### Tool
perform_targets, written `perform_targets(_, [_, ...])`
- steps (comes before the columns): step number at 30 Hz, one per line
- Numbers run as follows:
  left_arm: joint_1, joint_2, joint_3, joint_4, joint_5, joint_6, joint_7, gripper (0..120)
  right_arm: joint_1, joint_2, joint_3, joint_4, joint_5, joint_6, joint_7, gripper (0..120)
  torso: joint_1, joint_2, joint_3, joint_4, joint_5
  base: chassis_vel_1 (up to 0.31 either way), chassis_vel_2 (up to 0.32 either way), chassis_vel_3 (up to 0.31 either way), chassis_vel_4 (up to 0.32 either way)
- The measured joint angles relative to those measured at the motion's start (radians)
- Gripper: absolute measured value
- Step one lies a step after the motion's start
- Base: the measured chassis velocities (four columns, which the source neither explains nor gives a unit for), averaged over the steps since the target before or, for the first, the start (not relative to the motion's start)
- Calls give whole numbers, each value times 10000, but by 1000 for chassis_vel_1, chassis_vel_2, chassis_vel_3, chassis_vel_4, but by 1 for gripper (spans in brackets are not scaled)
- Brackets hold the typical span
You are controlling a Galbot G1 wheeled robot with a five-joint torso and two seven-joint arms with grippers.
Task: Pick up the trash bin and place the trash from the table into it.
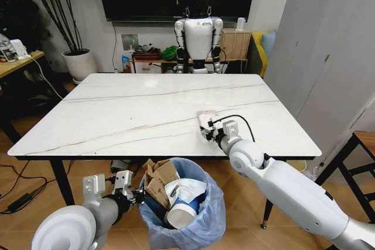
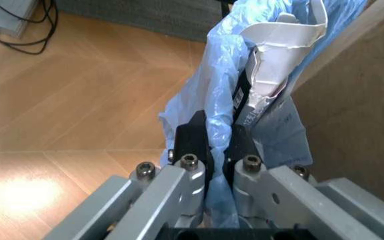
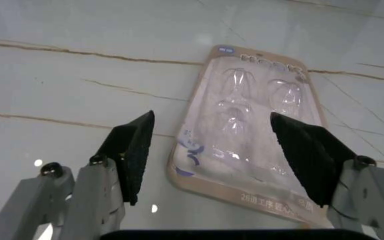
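Your white marble-look counter (image 1: 135,112) stands on a wood floor, and the one piece of trash on it is a flat blister-pack card (image 3: 249,135) near its front right edge. Your right gripper (image 1: 206,128) hovers just over that card with its jaws wide apart, the card lying between and below them, untouched. Below the counter's front edge, your left gripper (image 2: 217,145) has its jaws clamped on the blue-bagged rim of the trash bin (image 1: 202,218), which holds a paper cup (image 1: 183,209) and torn cardboard (image 1: 159,184).
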Motion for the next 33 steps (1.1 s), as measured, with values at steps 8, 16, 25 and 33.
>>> perform_targets(8, [-47, -29, 5, 21, -5, 0, 12, 0, -106, -82, 10, -52, -334, 12, -120, 66, 0, 0, 0, -1, 0, 0, 0, 0, 0])
perform_targets(16, [-82, -62, 17, 49, -3, 0, 47, 0, -139, -101, 21, -80, -418, 25, -180, 61, 0, 0, 0, 1, 0, 0, 0, 0, 0])
perform_targets(25, [-80, -49, -25, 46, 7, 0, 107, 0, -151, -107, 49, -209, -517, 96, -275, 43, 0, 0, 0, 0, 0, 0, 0, 0, 0])
perform_targets(33, [-20, -38, -66, -7, 12, 1, 120, 0, -142, -104, 50, -241, -505, 113, -273, 17, 0, 0, 0, 0, 0, 0, 0, 0, 0])
